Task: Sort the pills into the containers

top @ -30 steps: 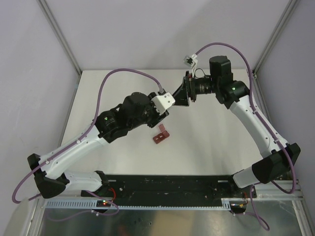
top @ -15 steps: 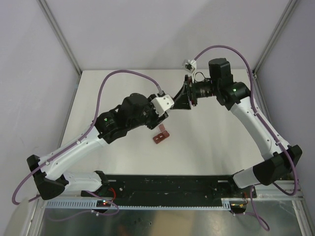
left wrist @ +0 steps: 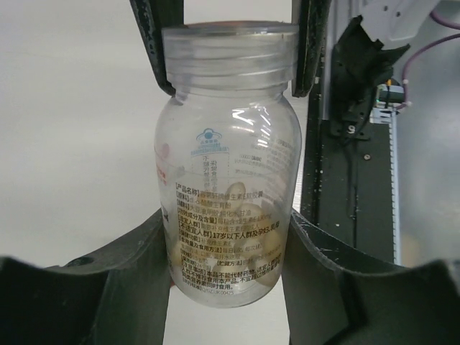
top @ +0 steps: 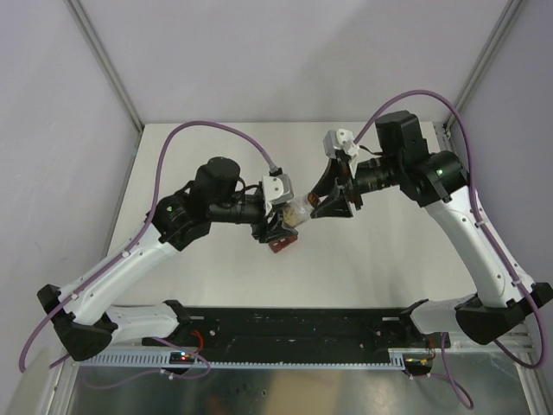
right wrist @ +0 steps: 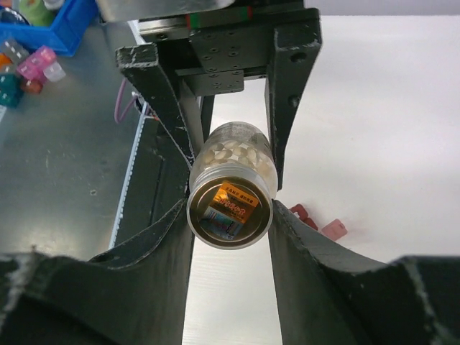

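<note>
Through the overhead camera I see both arms reaching in to meet over the middle of the white bench (top: 389, 251). Between them they hold a clear pill bottle (left wrist: 230, 165) lying roughly on its side, lifted off the surface.

My left claw (left wrist: 228, 244) is closed around the lower body of the bottle, with a dark finger pressed against each side. My right claw (right wrist: 230, 215) is clamped on the ribbed clear cap (left wrist: 228, 50) at the other end, and its two fingers touch the cap's rim on both sides. The cap is on the bottle.

The pills (right wrist: 233, 154) are inside the bottle. They show through the plastic as a heap of pale, yellowish pieces behind a printed label. I see none on the bench.

The containers (top: 281, 243) are a small dark red strip lying flat on the bench. They sit directly below the left claw, which partly hides them in the overhead view. The right wrist camera shows them below and beyond the bottle, apart from it, with a paler pink piece beside the red. I cannot tell whether anything lies in the compartments.

A blue bin (right wrist: 50, 29) of small coloured items sits off the bench, at the top left of the right wrist view.
</note>
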Motion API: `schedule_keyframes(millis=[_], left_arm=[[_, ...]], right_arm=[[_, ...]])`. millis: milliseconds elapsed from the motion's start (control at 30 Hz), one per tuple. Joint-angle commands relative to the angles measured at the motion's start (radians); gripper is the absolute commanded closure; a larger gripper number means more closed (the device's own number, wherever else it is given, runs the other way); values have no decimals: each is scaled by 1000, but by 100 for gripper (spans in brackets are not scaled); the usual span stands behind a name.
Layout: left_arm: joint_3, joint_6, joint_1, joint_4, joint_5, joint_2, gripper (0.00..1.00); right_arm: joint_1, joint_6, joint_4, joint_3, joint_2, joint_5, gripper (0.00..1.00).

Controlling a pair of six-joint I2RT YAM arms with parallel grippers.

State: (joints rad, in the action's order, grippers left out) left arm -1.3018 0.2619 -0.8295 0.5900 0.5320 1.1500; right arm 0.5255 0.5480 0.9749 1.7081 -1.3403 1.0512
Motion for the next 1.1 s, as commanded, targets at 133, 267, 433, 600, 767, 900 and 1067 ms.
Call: schedule_keyframes(millis=[133, 267, 433, 600, 767, 900, 1067], left_arm=[[-34, 12, -9, 99, 134, -4, 100], [-52, 20, -8, 99, 76, 10, 100], [-65, 21, -8, 99, 29, 22, 100], [-70, 23, -8, 98, -46, 31, 100], [-88, 18, -9, 97, -142, 44, 100], [-97, 19, -17, 94, -223, 49, 100], [-88, 30, -51, 63, -375, 50, 100]], right_arm=[[15, 129, 31, 64, 26, -108, 53], [19, 94, 13, 43, 32, -115, 37], [20, 50, -16, 19, 36, -119, 17], [19, -12, -43, 13, 45, -109, 5], [-4, -131, -112, 12, 40, -60, 2], [-37, -288, -215, -8, 22, -51, 3], [-83, -492, -356, -44, -26, -46, 3]])
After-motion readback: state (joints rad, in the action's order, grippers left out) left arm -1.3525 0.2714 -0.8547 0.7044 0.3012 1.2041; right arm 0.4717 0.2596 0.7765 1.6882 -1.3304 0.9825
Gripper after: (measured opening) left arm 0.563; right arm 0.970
